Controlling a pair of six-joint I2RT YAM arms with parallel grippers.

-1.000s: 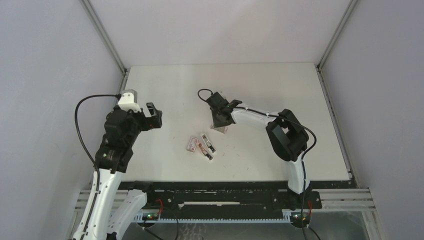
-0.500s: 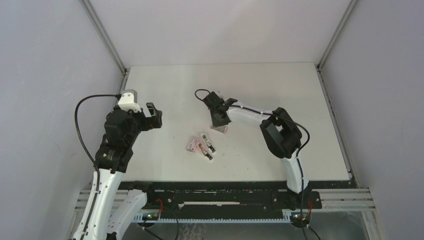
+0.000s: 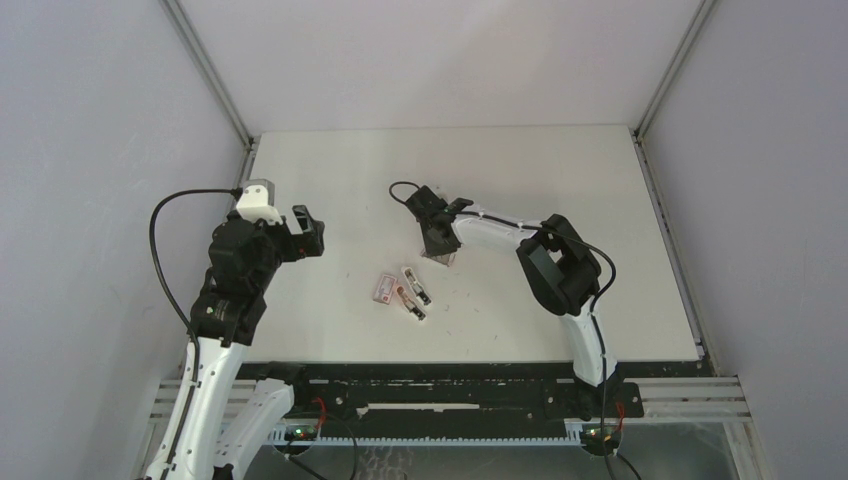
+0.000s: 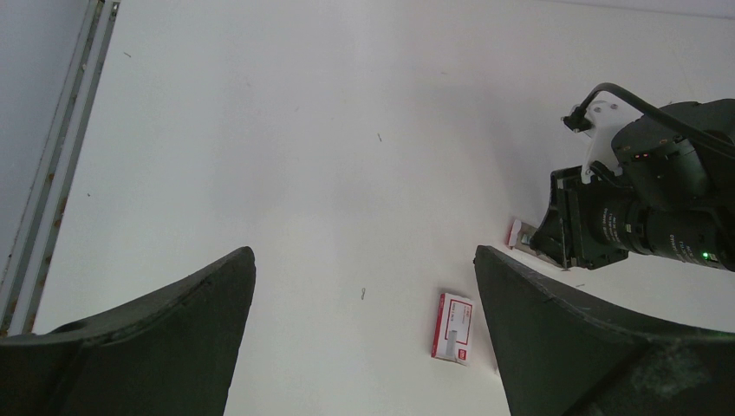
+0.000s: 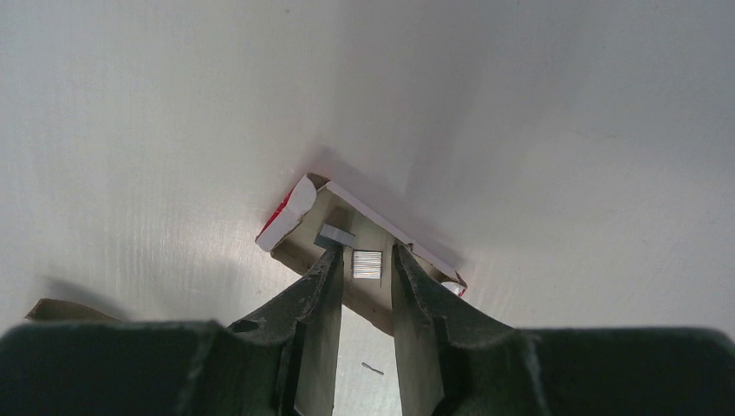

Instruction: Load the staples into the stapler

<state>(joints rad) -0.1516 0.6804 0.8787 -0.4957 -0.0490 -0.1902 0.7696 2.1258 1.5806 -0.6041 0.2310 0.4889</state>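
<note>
Short silvery strip of staples (image 5: 367,263), lying inside the open red-and-white cardboard box (image 5: 290,217) at mid-table. The right gripper (image 5: 367,254) straddles the strip with its fingers narrowly spaced; whether they actually touch it cannot be told. The fingers hide the box's near end. The small stapler (image 3: 412,292) lies apart, nearer the arms, its details indistinct. The left gripper (image 4: 362,256) is spread wide and holds nothing above the smooth white table (image 3: 560,170).

White rectangular tabletop (image 3: 560,180), faint scuffs. Near middle: opened red-and-white cardboard staple box (image 5: 368,232), flap up, silver staple strip (image 5: 367,263) inside. Toward front edge: small red-and-white box (image 3: 383,288); just beside it, small stapler (image 3: 416,286) splayed open. Loose staple (image 5: 373,369) by opened box.
</note>
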